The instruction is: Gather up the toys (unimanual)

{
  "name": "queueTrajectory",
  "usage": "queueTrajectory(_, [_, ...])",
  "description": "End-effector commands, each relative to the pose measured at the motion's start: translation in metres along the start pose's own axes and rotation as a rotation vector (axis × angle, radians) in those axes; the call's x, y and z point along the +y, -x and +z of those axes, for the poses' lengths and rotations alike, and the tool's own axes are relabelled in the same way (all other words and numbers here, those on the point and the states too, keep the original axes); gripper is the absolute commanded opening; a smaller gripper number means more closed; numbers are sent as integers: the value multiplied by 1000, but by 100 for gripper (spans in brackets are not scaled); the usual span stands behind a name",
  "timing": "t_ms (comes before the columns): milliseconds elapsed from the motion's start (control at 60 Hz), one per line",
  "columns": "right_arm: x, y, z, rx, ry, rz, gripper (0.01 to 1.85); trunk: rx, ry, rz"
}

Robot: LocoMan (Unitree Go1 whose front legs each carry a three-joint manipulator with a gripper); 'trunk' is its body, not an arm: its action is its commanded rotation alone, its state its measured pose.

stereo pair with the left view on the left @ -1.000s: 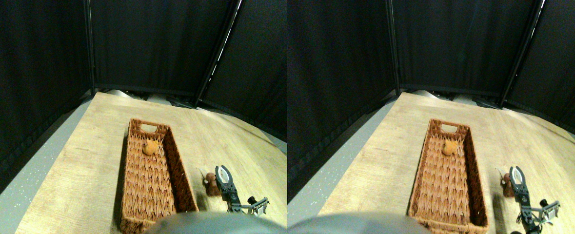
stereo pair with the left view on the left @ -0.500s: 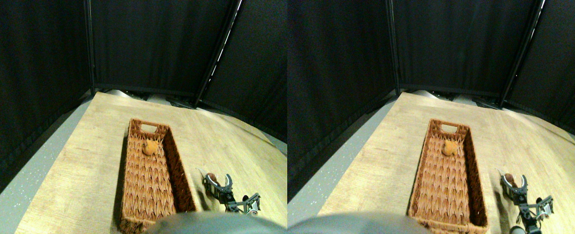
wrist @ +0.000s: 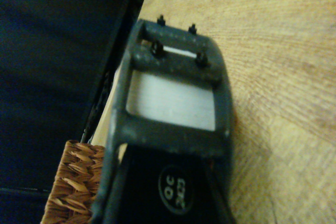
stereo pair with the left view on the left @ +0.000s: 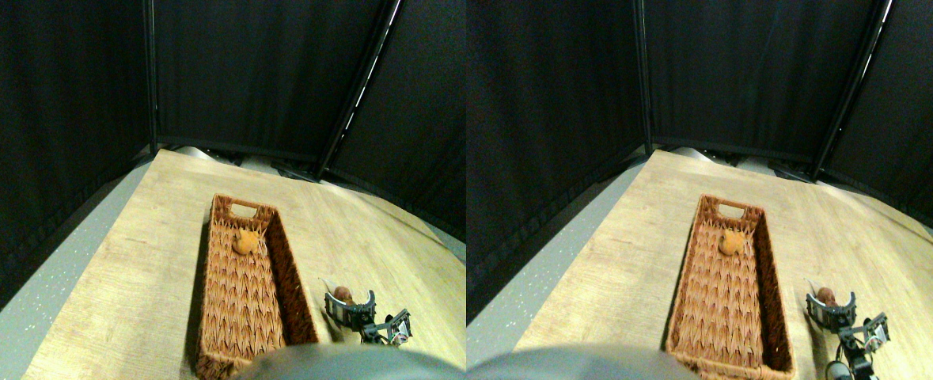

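wood table (stereo pair with the left view on the left: 142,261): basket (stereo pair with the left view on the left: 217,317) beside claw (stereo pair with the left view on the left: 350,307), brown toy (stereo pair with the left view on the left: 343,294).

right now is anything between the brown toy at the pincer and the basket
Only the basket's own near side wall. The brown toy sits at the right pincer just right of it, with bare wood between. An orange toy lies far inside, out of the way.

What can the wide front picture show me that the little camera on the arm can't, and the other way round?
Only the wide stereo pair view shows the small orange plush toy lying in the basket, the small brown plush toy at the claw, and the black curtains. Only the wrist view shows the claw's dark open frame up close. Both show the long brown woven basket and the pale wooden tabletop.
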Motion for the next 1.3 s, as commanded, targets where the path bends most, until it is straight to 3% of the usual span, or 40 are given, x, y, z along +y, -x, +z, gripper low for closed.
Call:
queueTrajectory(17, [2, -2, 3, -30, -26, 13, 91, 18, 21, 12])
queueTrajectory(267, [-9, -4, 1, -91, -77, -26, 73, 23, 14, 12])
queueTrajectory(350, [-12, -5, 0, -141, -70, 7, 30, 24, 14, 12])
queueTrajectory(450, [-11, -7, 1, -178, 24, 46, 6, 24, 12, 11])
queueTrajectory(533, [-10, -6, 1, -239, 139, 68, 6, 21, 12, 7])
queueTrajectory(683, [-3, -4, 3, -253, 165, 84, 6, 18, 14, 7])
queueTrajectory(750, [3, -3, 4, -239, 24, 94, 6, 18, 14, 7])
queueTrajectory(817, [10, -2, 4, -242, 28, 96, 6, 14, 14, 5])
queueTrajectory(900, [23, -1, 4, -191, 91, 164, 6, 8, 16, 4])
queueTrajectory(1033, [48, 8, 2, -177, 108, 186, 6, 4, 23, 5])
queueTrajectory(1150, [77, 12, -3, -110, 211, 282, 6, -3, 33, 11])
queueTrajectory(1300, [102, 15, -13, -65, 266, 324, 6, -12, 50, 24])
